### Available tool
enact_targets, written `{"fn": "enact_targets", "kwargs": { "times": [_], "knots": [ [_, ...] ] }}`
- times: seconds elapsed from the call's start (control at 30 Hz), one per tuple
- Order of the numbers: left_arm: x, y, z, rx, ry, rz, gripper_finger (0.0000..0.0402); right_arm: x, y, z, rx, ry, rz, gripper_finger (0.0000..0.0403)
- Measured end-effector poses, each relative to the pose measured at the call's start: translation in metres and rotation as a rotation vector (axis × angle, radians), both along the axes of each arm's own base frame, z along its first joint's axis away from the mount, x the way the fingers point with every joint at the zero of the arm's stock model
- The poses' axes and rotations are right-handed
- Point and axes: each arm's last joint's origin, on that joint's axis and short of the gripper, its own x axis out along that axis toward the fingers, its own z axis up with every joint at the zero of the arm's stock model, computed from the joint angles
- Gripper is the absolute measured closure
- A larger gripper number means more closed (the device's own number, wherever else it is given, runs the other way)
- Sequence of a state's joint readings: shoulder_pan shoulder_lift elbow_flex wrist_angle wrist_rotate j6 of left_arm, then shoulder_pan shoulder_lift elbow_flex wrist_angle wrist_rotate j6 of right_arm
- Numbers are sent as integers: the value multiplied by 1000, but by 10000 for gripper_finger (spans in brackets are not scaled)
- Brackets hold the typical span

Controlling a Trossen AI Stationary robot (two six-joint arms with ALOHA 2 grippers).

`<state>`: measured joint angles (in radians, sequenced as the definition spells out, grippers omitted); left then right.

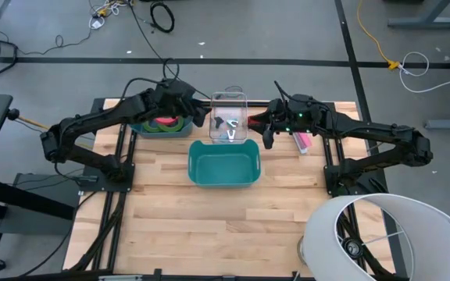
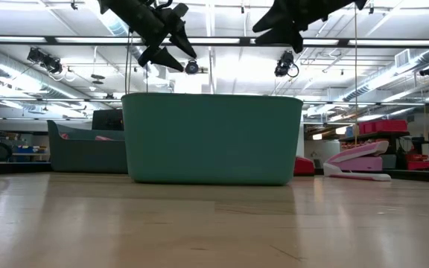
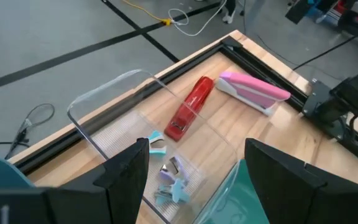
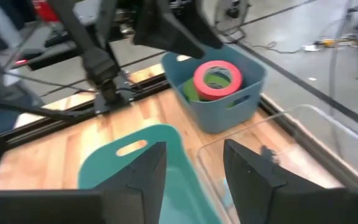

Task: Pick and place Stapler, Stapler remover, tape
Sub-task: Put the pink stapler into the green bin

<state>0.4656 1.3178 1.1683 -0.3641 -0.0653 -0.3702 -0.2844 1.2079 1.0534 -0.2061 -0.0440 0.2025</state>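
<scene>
Teal bin (image 1: 222, 163) nearest, mid-bench (image 1: 209, 226). Both claws released (empty), left claw (image 1: 200, 114) and right claw (image 1: 258, 125) flanking clear tray (image 1: 230, 98). Tape (image 4: 217, 77) in far-left blue bin (image 4: 229, 102); pink stapler (image 3: 253, 91) far right.

Robotics lab or workshop hall. A butcher-block table (image 1: 209, 211) is set on grey concrete floor (image 1: 45, 31), cables (image 1: 412, 58) trailing across it. Exposed ducts and strip lights (image 2: 222, 45) are seen overhead, with stocked shelves (image 2: 382, 126) behind.
</scene>
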Motion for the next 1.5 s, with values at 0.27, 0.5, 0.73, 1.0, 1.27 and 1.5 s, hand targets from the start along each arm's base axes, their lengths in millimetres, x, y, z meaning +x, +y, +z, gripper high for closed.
{"fn": "enact_targets", "kwargs": {
  "times": [0.27,0.5,0.73,1.0,1.27,1.5],
  "knots": [
    [0,0,0,0,0,1,133,-5,-9,-6,23,65,-101,188],
    [0,0,0,-3,-2,3,134,-21,-22,-24,40,281,-222,131],
    [0,0,0,-1,-2,2,134,-36,-30,-38,71,466,-335,122],
    [0,1,0,0,-1,3,134,-44,-36,-51,112,606,-433,129],
    [0,0,0,0,-1,2,133,-58,-39,-90,204,727,-519,129],
    [0,0,0,0,-1,2,134,-73,-45,-111,276,784,-601,129]
  ]
}}
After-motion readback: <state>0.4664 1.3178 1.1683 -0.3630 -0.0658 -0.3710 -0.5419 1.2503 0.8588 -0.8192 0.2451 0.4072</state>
